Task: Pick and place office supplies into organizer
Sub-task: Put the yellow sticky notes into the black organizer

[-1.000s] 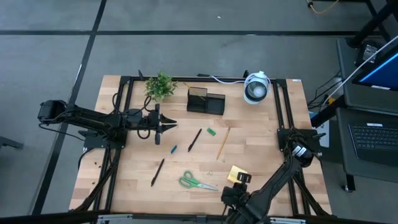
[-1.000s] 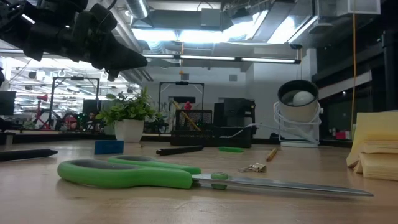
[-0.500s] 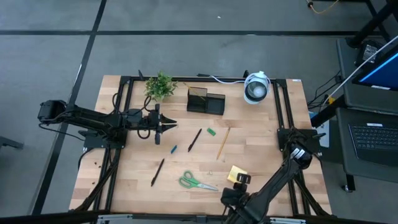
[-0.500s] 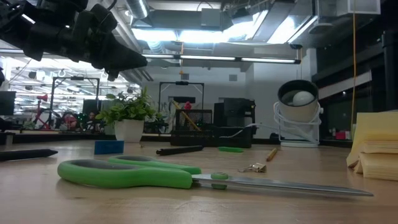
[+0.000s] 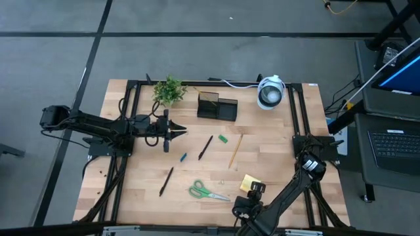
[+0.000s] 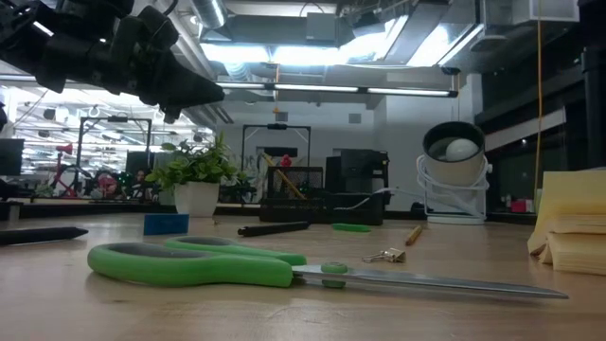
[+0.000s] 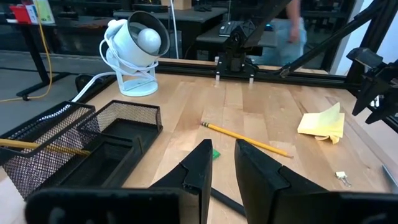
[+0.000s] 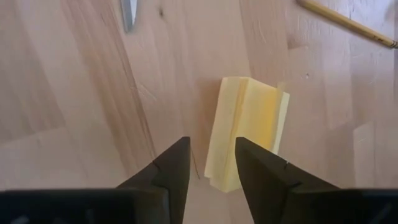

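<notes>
The left arm stretches across the table's left side, its left gripper point(image 5: 167, 133) raised off the surface with fingers point(image 7: 200, 167) slightly parted. The right arm folds low at the near edge, its right gripper point(image 5: 254, 189) pointing down, fingers point(image 8: 176, 163) apart.

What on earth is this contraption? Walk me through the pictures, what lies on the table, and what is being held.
It is a robot with two dark arms at a wooden table. One camera looks down from above, one sits at tabletop height, and one rides on each wrist.

On the table lie green scissors, a sticky-note pad, a pencil, two pens, a black mesh organizer, a plant and a round white device.

The left gripper hangs near the plant; the right gripper, open, hovers over the pad. Neither holds anything.
</notes>
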You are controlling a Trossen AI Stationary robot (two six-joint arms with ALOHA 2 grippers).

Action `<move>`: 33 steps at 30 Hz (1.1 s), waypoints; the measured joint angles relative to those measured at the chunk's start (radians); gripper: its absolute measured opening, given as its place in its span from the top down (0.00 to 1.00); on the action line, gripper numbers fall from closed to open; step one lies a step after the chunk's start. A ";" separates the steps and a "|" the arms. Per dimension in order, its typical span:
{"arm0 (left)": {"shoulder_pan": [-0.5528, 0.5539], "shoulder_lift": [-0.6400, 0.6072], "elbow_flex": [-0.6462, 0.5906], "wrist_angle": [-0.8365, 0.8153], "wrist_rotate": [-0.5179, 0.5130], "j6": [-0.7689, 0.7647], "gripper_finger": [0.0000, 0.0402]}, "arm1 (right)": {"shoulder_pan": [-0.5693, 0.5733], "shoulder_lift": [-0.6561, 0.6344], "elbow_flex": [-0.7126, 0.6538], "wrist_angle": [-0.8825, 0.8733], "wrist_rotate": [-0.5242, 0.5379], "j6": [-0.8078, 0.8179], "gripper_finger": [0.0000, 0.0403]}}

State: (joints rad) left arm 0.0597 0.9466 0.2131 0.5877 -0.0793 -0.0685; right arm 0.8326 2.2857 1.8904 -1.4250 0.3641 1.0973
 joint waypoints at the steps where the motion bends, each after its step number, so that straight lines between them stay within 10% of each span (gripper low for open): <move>1: 0.000 0.000 0.000 0.000 -0.002 0.000 0.84 | 0.000 0.003 0.000 0.000 0.000 -0.001 0.67; 33: 0.000 0.000 0.000 0.000 -0.007 0.002 0.84 | -0.011 0.035 0.000 -0.036 0.000 0.058 0.67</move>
State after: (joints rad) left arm 0.0597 0.9466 0.2131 0.5880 -0.0860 -0.0667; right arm 0.8219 2.3203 1.8904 -1.4609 0.3645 1.1557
